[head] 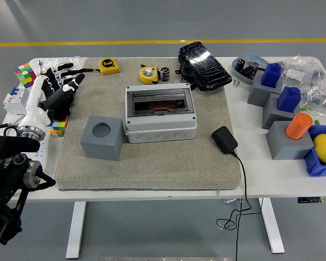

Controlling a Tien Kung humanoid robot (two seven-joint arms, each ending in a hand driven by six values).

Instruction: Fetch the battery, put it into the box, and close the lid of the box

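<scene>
Small black cylindrical battery stands upright at the grey mat's far edge, just right of a yellow tape measure. Grey box sits mid-mat, its dark see-through lid down.

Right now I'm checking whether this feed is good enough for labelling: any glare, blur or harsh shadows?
Head view: sharp and evenly lit, shadows soft. Some glare on the black wrapped pack and on the box lid's dark window. The battery is small but in focus. No motion blur on the left hand.
</scene>
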